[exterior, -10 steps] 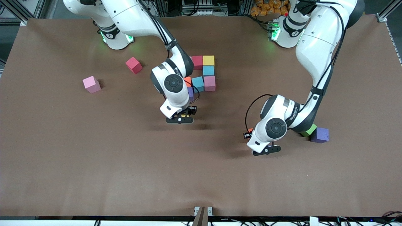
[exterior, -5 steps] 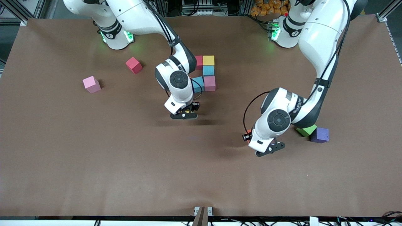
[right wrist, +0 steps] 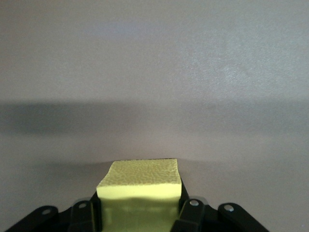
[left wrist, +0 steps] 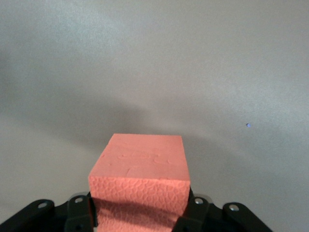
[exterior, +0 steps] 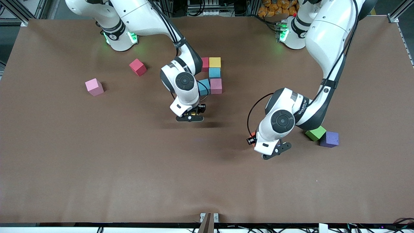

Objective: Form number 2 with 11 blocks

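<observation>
My right gripper (exterior: 193, 114) is shut on a yellow block (right wrist: 140, 186) and hangs low over the table beside the block cluster, at its edge toward the front camera. The cluster shows a crimson block (exterior: 204, 63), a yellow block (exterior: 214, 62), a light blue block (exterior: 214, 72), a pink block (exterior: 216, 85) and another light blue block (exterior: 203, 86); the right arm hides the rest. My left gripper (exterior: 255, 137) is shut on an orange block (left wrist: 140, 174) over bare table near the green block (exterior: 315, 133).
A purple block (exterior: 329, 139) lies beside the green one toward the left arm's end. A crimson block (exterior: 137, 67) and a pink block (exterior: 94, 87) lie loose toward the right arm's end. The brown table (exterior: 129, 168) is bare nearer the front camera.
My right gripper has carried the yellow block closer to the cluster. My left hand has turned a little and stays over much the same spot with the orange block.
</observation>
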